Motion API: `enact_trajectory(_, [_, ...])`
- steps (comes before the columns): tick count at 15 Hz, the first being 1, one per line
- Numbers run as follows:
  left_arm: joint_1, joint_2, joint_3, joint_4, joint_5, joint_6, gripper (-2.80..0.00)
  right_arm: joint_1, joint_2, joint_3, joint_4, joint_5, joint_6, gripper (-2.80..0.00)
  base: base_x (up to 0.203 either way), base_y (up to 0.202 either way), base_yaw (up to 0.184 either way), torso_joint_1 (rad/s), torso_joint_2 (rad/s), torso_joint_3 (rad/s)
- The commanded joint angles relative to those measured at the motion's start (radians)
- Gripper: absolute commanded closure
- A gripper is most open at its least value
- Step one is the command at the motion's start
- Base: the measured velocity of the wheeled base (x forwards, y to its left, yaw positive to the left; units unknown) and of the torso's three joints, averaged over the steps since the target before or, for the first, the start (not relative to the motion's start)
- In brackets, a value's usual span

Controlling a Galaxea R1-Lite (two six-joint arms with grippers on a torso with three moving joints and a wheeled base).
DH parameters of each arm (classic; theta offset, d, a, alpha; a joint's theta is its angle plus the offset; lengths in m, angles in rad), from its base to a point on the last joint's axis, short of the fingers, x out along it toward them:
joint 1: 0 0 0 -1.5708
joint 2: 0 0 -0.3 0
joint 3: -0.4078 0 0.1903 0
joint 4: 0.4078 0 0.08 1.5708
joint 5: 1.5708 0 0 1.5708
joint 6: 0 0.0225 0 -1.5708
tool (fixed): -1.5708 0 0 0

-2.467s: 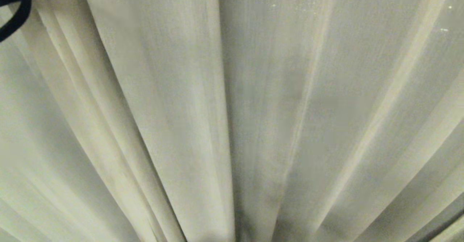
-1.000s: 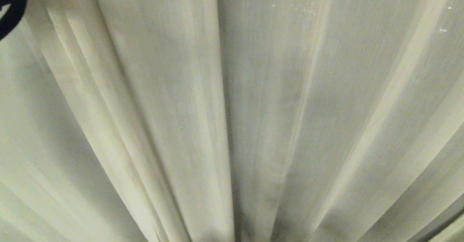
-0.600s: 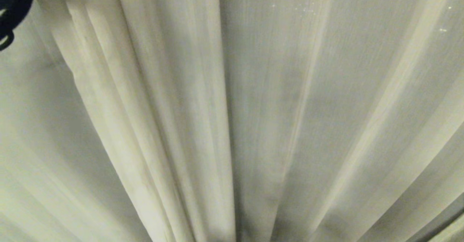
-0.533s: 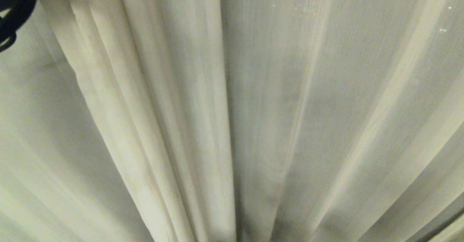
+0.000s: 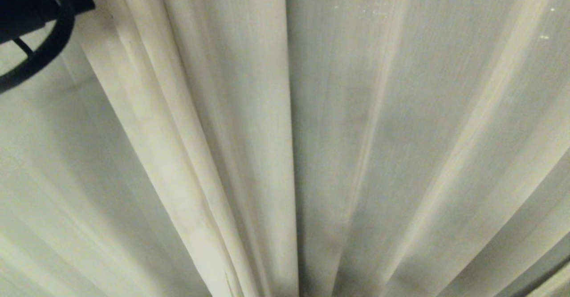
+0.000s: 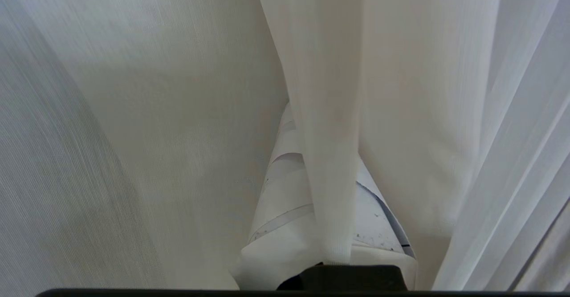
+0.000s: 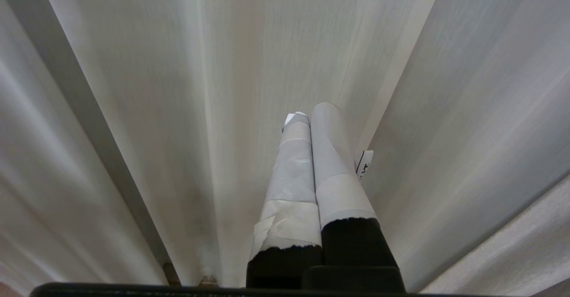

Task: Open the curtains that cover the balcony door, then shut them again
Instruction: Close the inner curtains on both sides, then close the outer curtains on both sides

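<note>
My left gripper: clamped on a fold of the curtains.
My right gripper: pressed closed, empty.

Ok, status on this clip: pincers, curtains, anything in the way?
Left pincer shut on a fold of the curtains. Right pincer shut, empty, pointed at the fabric. Curtains fill the head view, no door showing. Nothing else in the way.
</note>
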Motion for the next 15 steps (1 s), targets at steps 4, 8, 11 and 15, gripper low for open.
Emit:
enact_trajectory(4, [0.003, -0.003, 0.03, -0.023, 0.004, -0.002, -2.8, -0.001, 0.002, 0.0, 0.0, 0.001, -0.001, 0.0, 0.0, 0.0, 0.0, 0.0, 0.0, 0.0])
enact_trajectory(8, [0.004, -0.031, 0.03, -0.021, 0.058, -0.001, -2.8, 0.0, 0.002, 0.0, 0.0, 0.001, -0.001, 0.0, 0.0, 0.0, 0.0, 0.0, 0.0, 0.0])
enact_trajectory(11, [0.005, -0.079, 0.038, -0.012, 0.073, 0.004, -2.8, -0.001, 0.002, 0.0, 0.0, 0.001, -0.001, 0.0, 0.0, 0.0, 0.0, 0.0, 0.0, 0.0])
enact_trajectory(15, [0.006, -0.196, 0.089, 0.056, 0.164, 0.021, -2.8, 0.0, 0.002, 0.0, 0.0, 0.001, -0.001, 0.0, 0.0, 0.0, 0.0, 0.0, 0.0, 0.0])
